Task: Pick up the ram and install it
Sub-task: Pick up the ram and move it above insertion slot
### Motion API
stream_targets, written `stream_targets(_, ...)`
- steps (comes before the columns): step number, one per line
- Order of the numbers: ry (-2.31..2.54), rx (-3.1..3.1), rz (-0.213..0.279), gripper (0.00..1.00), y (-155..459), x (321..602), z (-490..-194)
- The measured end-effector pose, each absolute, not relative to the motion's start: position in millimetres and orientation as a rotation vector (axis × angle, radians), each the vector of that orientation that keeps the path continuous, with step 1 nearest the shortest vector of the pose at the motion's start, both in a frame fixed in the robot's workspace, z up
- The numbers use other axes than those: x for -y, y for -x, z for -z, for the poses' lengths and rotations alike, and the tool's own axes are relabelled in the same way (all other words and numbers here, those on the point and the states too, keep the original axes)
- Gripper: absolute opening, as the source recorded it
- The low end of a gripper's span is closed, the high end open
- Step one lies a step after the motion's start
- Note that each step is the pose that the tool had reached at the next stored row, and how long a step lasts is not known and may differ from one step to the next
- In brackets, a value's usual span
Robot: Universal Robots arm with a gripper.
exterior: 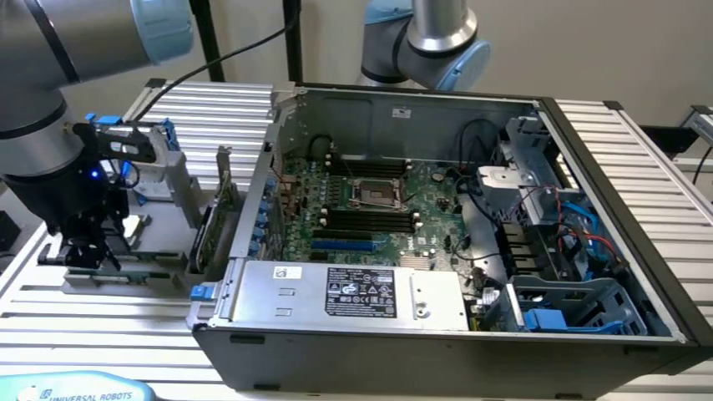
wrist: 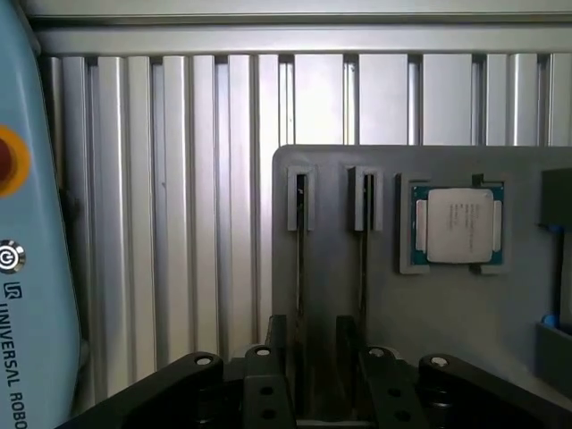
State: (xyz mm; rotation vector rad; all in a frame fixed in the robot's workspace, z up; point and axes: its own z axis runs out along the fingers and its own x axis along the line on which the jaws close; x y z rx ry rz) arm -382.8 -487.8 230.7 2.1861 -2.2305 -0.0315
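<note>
Two ram sticks stand edge-on in narrow slots of a grey holder block (wrist: pixel 340 223); the nearer ram (wrist: pixel 300 259) shows as a thin dark line. My gripper (wrist: pixel 313 338) hangs low over this stick. Its black fingers (wrist: pixel 278 335) sit either side of the stick with a gap between them, so it is open. In the exterior view the gripper (exterior: pixel 89 251) is down at the holder (exterior: pixel 117 280), to the left of the open computer case (exterior: pixel 446 334). The motherboard's black ram slots (exterior: pixel 362 219) lie beside the processor socket (exterior: pixel 373 194).
A square silver processor chip (wrist: pixel 458 223) rests in a pocket of the holder. A green expansion card (exterior: pixel 212 225) stands between holder and case. A teach pendant (exterior: pixel 67 388) lies at the front edge. A second arm's base (exterior: pixel 429 42) rises behind the case.
</note>
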Motion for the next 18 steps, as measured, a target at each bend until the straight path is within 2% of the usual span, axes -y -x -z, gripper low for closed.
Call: stream_targets(18,-2.188,2.229,0.031,0.36,382.8,489.2,-204.2)
